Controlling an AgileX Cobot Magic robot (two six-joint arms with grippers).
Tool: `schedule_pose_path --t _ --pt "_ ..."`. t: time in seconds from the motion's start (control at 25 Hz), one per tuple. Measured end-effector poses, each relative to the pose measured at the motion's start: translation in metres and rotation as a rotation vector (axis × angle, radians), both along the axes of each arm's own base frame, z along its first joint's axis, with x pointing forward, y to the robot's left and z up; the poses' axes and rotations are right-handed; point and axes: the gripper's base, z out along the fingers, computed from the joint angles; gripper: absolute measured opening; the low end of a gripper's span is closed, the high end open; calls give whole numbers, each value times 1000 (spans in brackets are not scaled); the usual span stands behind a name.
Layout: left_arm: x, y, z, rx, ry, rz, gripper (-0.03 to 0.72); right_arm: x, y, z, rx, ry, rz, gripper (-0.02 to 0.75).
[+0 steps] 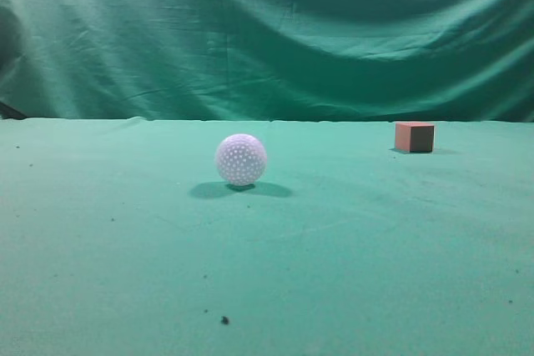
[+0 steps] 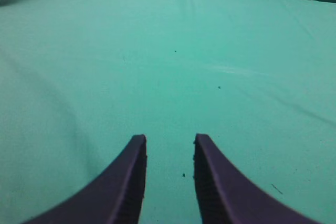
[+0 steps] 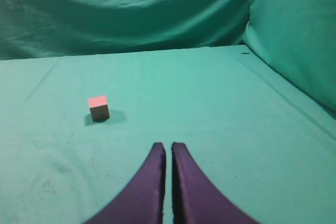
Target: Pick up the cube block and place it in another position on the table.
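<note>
The cube block [image 1: 415, 137] is a small salmon-pink cube. It rests on the green table [image 1: 350, 239] at the far right. In the right wrist view the cube block [image 3: 98, 108] lies ahead and to the left of my right gripper [image 3: 168, 146], well apart from it. The right gripper's purple fingers are shut and empty. My left gripper [image 2: 169, 139] is open and empty over the bare green table [image 2: 173, 77]. Neither gripper shows in the exterior view.
A pale lilac-pink dimpled ball [image 1: 241, 159] sits on the table left of the middle, well apart from the cube. A wrinkled green curtain [image 1: 267, 31] hangs behind the table and also along its right side [image 3: 299, 30]. Small dark specks dot the cloth.
</note>
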Motion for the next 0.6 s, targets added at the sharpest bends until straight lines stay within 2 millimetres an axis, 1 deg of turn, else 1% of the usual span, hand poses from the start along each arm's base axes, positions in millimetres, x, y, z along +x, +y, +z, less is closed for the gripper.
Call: schedule_pose_path --t 0.04,0.12,0.32,0.6 --pt "0 0 0 0 0 0 262 0 0 -7 0 16 0 0" --pt "0 0 0 0 0 0 262 1 0 -13 -1 36 0 0" --pt "0 0 0 0 0 0 262 0 0 -16 -2 74 1 0" --pt "0 0 0 0 0 0 262 -1 0 -17 -3 81 1 0"
